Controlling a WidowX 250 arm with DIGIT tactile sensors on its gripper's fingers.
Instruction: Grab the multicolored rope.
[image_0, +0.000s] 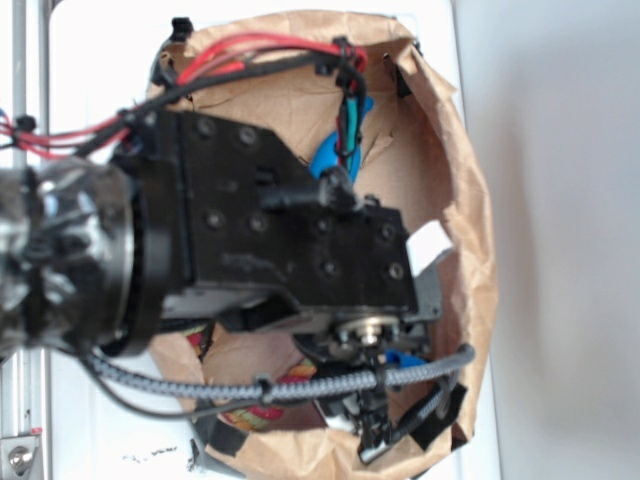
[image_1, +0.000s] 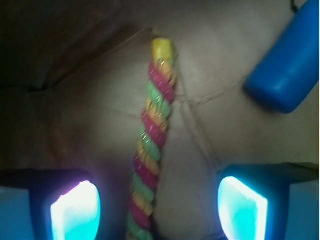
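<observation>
The multicolored rope (image_1: 152, 135) lies on brown paper in the wrist view, running from the bottom middle up to a yellow end. A bit of it shows under the arm in the exterior view (image_0: 262, 407). My gripper (image_1: 159, 210) is open, its two glowing cyan fingertips (image_1: 76, 211) on either side of the rope, apart from it. In the exterior view the gripper (image_0: 372, 415) reaches down into the paper bag (image_0: 470, 260), mostly hidden by the black arm.
A blue plastic handle (image_1: 287, 65) lies at the upper right of the wrist view, also visible behind the arm (image_0: 330, 155). A grey-black braided cable (image_0: 300, 388) crosses in front of the bag. The bag's paper walls surround the gripper.
</observation>
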